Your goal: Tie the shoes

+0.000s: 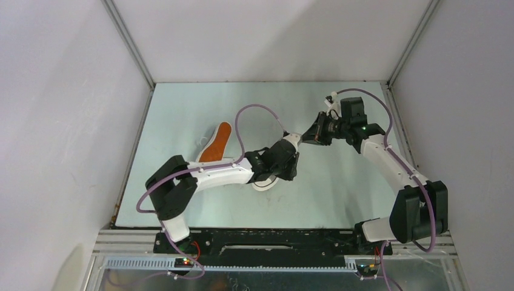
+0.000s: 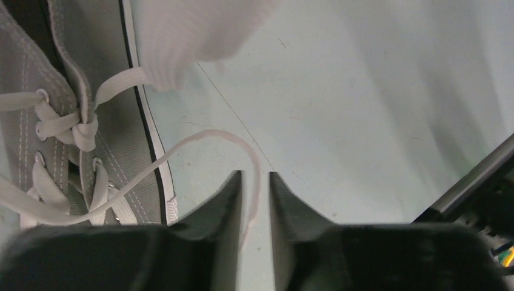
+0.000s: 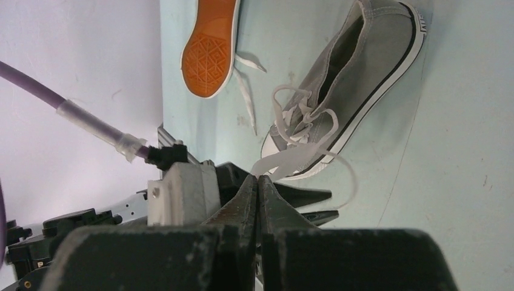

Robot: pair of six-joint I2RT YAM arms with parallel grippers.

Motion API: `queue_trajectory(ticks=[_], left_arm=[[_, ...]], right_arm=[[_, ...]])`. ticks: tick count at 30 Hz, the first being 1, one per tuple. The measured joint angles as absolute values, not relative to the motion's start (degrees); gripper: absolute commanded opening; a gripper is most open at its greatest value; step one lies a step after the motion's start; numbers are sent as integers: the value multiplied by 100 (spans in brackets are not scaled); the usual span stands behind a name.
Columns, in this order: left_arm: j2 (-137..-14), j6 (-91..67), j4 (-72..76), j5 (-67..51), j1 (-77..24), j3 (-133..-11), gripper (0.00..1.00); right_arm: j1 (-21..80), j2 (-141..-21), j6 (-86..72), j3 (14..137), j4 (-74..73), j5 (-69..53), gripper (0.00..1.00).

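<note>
One grey shoe [image 3: 363,66] stands upright on the table; in the top view only its white toe [image 1: 267,183] shows under my left arm. The other shoe [image 1: 216,142] lies on its side, orange sole [image 3: 209,48] showing, laces loose. My right gripper [image 3: 257,177] is shut on a white lace of the upright shoe, lifted above the table [image 1: 305,138]. My left gripper [image 2: 254,176] is slightly open beside the shoe [image 2: 36,73], and the free end of the other lace [image 2: 206,134] hangs in the gap between its fingers, not pinched. It sits close under the right gripper [image 1: 292,151].
White walls enclose the pale green table [image 1: 200,103] on three sides, with metal rails at the corners. Purple cables [image 1: 254,109] loop over both arms. The left arm's white link [image 1: 212,173] lies across the table between the two shoes.
</note>
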State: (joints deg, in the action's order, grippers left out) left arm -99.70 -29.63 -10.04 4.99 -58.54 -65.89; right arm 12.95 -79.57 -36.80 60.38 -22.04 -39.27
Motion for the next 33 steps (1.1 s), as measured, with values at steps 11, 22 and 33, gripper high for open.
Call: queue_trajectory(ticks=[11, 22, 33], left_arm=[[-8632, -2947, -996, 311, -5507, -5826, 63], [-7968, -3061, -1015, -440, -3977, -5336, 59], [-9078, -3262, -902, -1256, -3710, -5594, 40]], right_arm=[[1483, -8007, -3533, 6038, -2434, -3881, 3], [2268, -7975, -3564, 5791, -2471, -3726, 4], [3048, -8060, -3835, 5730, -2132, -3636, 10]])
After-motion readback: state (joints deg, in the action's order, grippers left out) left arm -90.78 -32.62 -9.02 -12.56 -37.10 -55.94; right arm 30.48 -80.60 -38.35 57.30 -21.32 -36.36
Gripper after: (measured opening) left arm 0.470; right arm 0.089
